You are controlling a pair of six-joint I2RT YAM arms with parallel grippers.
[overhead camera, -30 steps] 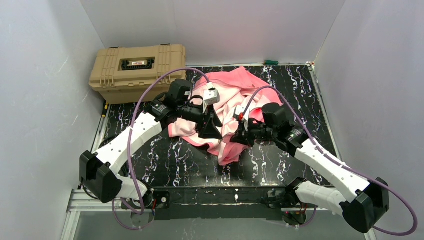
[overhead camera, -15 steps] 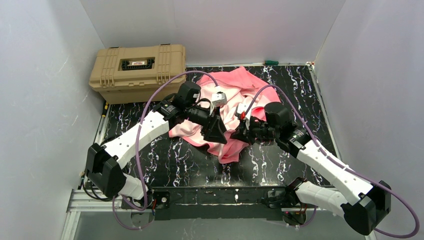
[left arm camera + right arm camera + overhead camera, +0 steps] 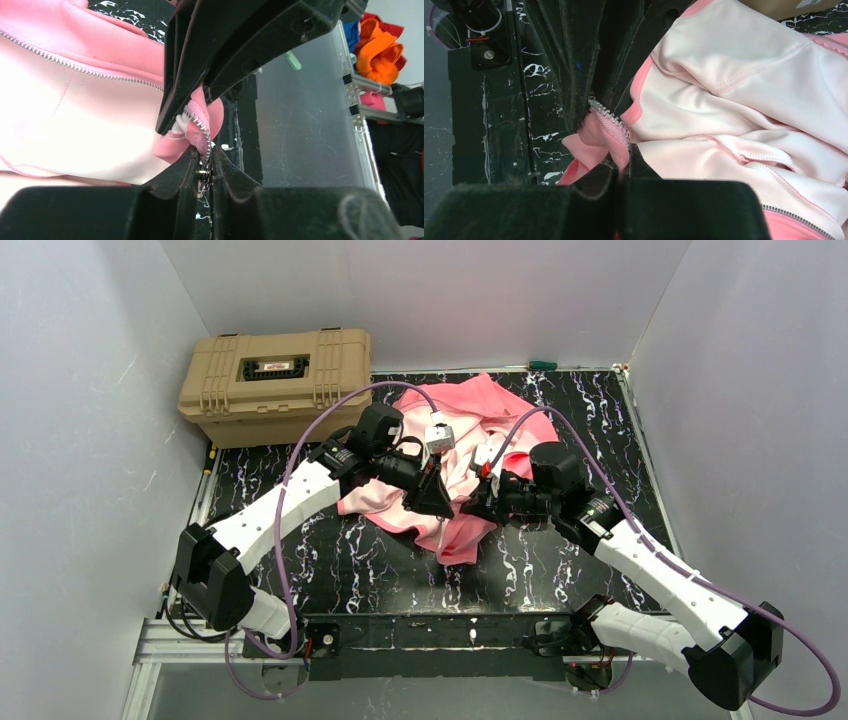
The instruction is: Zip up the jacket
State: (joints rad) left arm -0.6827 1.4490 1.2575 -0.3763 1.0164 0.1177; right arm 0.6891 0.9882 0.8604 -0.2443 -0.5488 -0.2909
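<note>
Lying in a heap in the middle of the black worktop (image 3: 600, 420) is the pink jacket (image 3: 470, 405). It is open, and its pale inside (image 3: 734, 90) faces up. A tan case (image 3: 275, 380) sits at the far left corner, near the jacket but apart from it.

Both arms reach in to the near end of the jacket and meet there, tip to tip. The left end effector (image 3: 436, 508) points in from the left side. Its fingers are pressed almost together. They pinch the end of the zipper (image 3: 75, 70), where a small shiny metal part (image 3: 202, 176) sits in the thin gap between them.

The right end effector (image 3: 473, 510) points in from the right side. Its fingers are pressed together too, and they pinch the pink edge of the jacket right by the zipper teeth. The two tips are very close, with only a small fold of pink cloth between them.

The rest of the jacket spreads away from them toward the far wall. One row of silver teeth runs off along the pink edge on its own, so the zipper is not done up.
</note>
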